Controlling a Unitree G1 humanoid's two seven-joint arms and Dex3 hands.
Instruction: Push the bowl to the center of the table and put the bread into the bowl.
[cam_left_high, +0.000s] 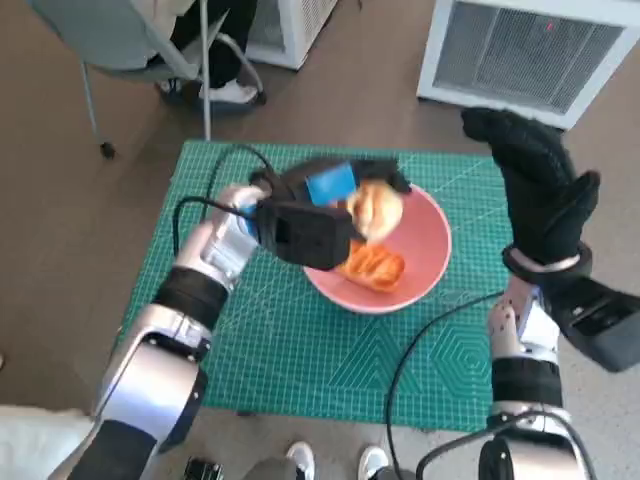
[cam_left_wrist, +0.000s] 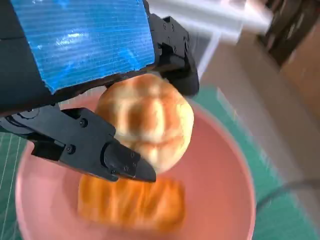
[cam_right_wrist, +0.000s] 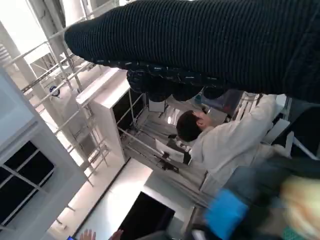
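The left hand (cam_left_high: 330, 195) hovered over the pink bowl (cam_left_high: 425, 265), its black fingers (cam_left_wrist: 125, 162) grasping a round bread roll (cam_left_wrist: 147, 120) from both sides. The bowl sat on the green cutting mat (cam_left_high: 300, 350) covering the desk, roughly central, and already held a flatter orange pastry (cam_left_wrist: 132, 202) directly beneath the roll. The right hand (cam_left_high: 535, 185), gloved, was raised upright off to the bowl's right side, holding nothing with its fingers apart.

To finish this step well, the roll probably wanted lowering until nearly resting on the bowl's floor or the pastry before letting go, since a round bun released from height could roll out over the shallow rim. Opening the fingers evenly would help it settle straight.

No brand, label or legible writing showed anywhere
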